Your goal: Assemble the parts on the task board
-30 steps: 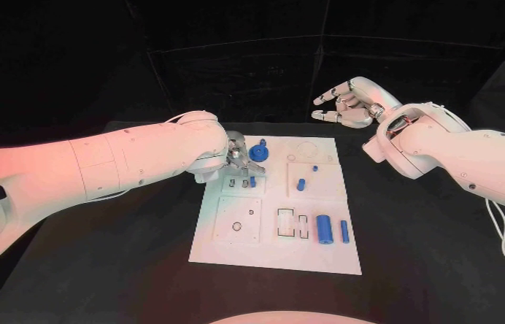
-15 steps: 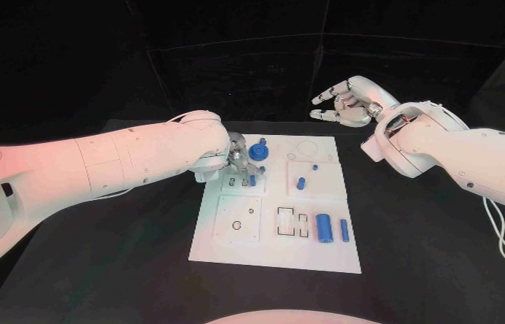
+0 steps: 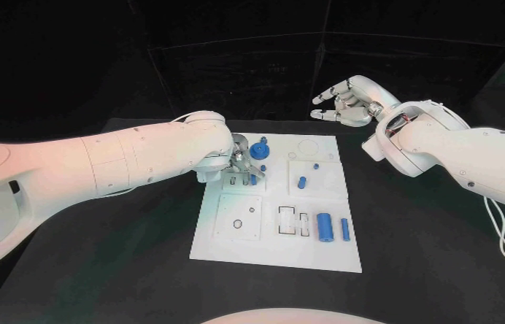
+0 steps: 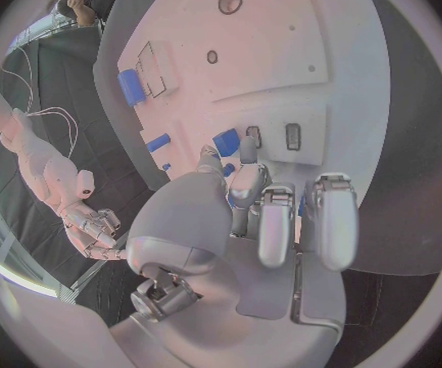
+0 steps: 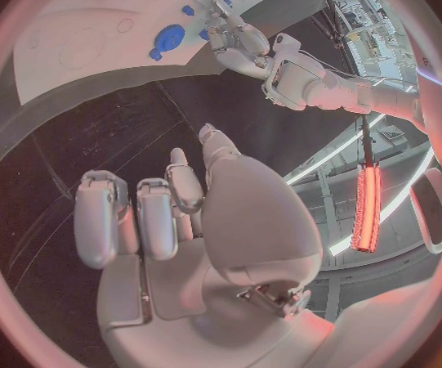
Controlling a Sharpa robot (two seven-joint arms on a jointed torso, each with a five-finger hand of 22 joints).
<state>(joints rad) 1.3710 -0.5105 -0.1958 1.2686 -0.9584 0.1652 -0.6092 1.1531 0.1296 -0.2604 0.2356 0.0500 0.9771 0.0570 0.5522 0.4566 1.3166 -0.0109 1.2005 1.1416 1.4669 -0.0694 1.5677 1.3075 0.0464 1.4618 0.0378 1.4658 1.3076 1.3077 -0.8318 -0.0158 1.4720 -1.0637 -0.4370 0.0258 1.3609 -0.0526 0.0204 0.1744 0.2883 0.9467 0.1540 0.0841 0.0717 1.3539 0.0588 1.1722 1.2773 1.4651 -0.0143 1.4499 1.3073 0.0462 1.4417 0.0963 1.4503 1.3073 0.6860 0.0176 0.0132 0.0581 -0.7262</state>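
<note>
The left hand [image 3: 240, 165] is down over the far left part of the white task board [image 3: 242, 247], fingers about to close on a small blue part [image 4: 227, 141] right at two little slots there. Just beside it sits a blue gear-shaped piece [image 3: 260, 151]. Further right on the board lie a short blue peg [image 3: 301, 184], then a blue cylinder [image 3: 324, 227] and a thin blue pin [image 3: 344, 230]. The right hand [image 3: 347, 103] hangs above the black table [image 3: 116, 265] beyond the board, fingers loosely curled, holding nothing.
</note>
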